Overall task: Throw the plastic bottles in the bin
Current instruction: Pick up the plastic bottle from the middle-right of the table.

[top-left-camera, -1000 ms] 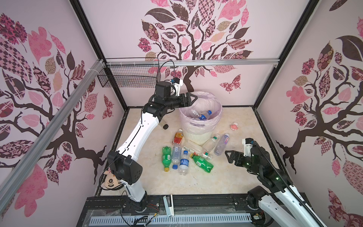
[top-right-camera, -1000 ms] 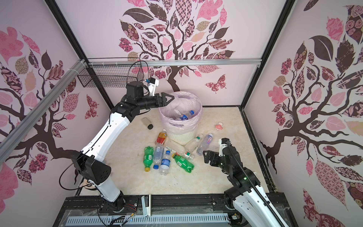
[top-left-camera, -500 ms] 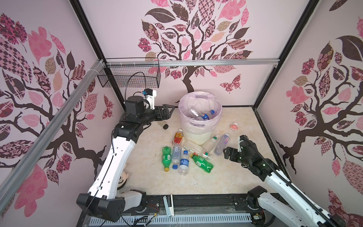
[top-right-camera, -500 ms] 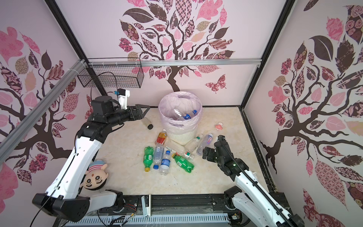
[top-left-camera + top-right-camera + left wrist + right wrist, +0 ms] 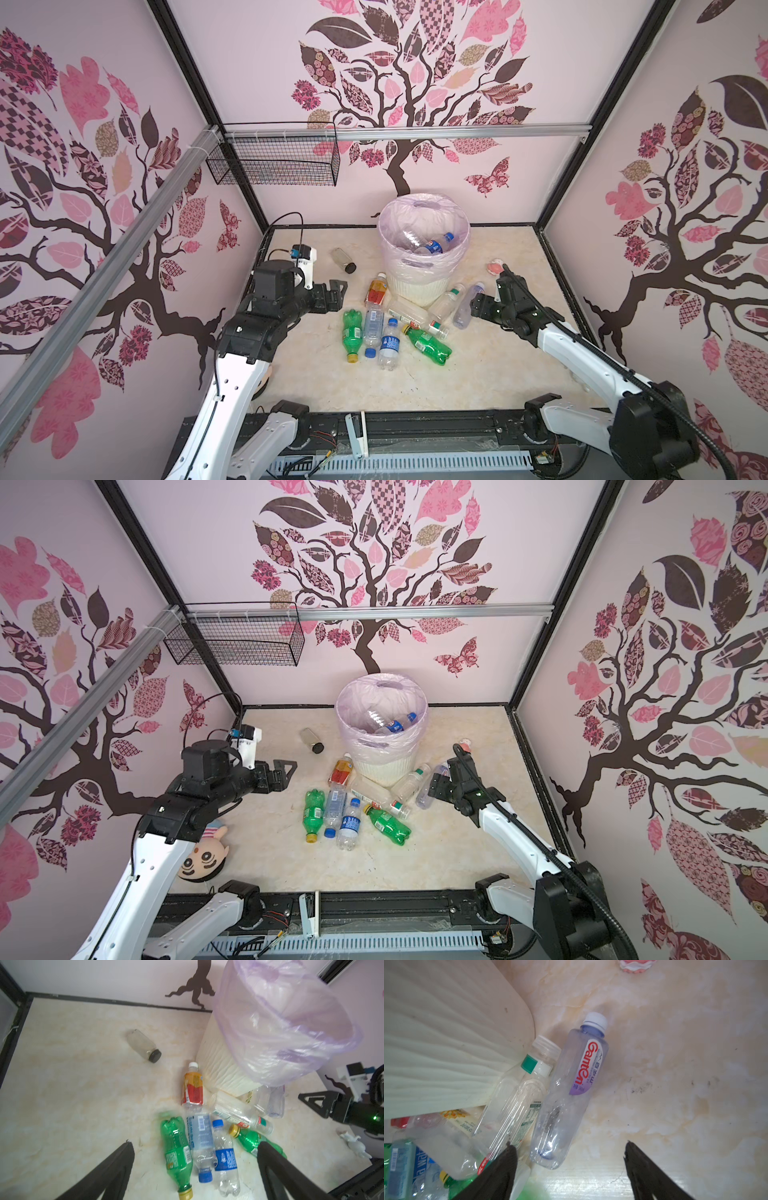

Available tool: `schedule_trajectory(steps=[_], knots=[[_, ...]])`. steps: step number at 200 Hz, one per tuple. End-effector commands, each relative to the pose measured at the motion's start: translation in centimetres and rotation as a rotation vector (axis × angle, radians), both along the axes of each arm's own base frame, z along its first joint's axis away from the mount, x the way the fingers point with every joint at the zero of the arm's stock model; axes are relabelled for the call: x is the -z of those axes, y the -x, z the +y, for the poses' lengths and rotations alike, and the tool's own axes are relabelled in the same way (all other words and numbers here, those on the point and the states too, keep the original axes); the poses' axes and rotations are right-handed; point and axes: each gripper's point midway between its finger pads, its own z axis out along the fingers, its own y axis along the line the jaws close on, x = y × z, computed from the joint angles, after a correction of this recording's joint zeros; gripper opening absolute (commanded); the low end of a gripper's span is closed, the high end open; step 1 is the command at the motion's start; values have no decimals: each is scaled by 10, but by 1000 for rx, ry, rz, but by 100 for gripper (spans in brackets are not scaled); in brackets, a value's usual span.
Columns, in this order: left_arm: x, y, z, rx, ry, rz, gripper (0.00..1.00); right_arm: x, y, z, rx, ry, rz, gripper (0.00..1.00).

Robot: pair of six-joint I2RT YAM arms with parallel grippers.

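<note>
The bin (image 5: pixel 419 287), white and ribbed with a pale pink bag, stands at the back middle and holds a few plastic bottles (image 5: pixel 432 246). Several more lie on the floor in front of it: a green one (image 5: pixel 352 334), a blue-labelled clear one (image 5: pixel 390 345), an orange-red one (image 5: pixel 377 291) and another green one (image 5: pixel 428 345). My left gripper (image 5: pixel 336 291) hangs open and empty, left of the pile (image 5: pixel 195 1144). My right gripper (image 5: pixel 478 303) is open and above a clear purple-labelled bottle (image 5: pixel 566 1088), which is not yet between its fingers (image 5: pixel 569 1144).
A squat jar with a black lid (image 5: pixel 344 259) lies left of the bin. A small pink toy (image 5: pixel 494 267) sits to the bin's right. A black wire basket (image 5: pixel 274 166) hangs on the back left rail. A plush face (image 5: pixel 203 854) lies under my left arm.
My left arm has swung back from the bin's rim, down and to the left, with its jaws wider. My right gripper has moved in on the purple-labelled bottle and its jaws have narrowed.
</note>
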Motion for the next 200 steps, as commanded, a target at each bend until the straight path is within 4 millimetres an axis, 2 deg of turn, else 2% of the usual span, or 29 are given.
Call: schedule_trajectory(steps=[1, 36, 56, 91, 166, 200], knots=[[20, 7, 8, -20, -41, 21, 96, -9, -24, -7, 3, 84, -29, 83], [37, 18, 12, -30, -49, 44, 95, 9, -38, 1, -6, 67, 7, 81], [42, 23, 14, -42, -39, 37, 95, 27, -43, 6, -19, 59, 56, 79], [48, 27, 15, -52, -15, 17, 95, 51, -46, -3, 16, 119, 110, 78], [64, 28, 13, -55, 11, 28, 94, 85, -54, 2, -3, 136, 203, 74], [68, 29, 13, -62, 24, 26, 94, 88, -54, 4, -10, 131, 211, 60]])
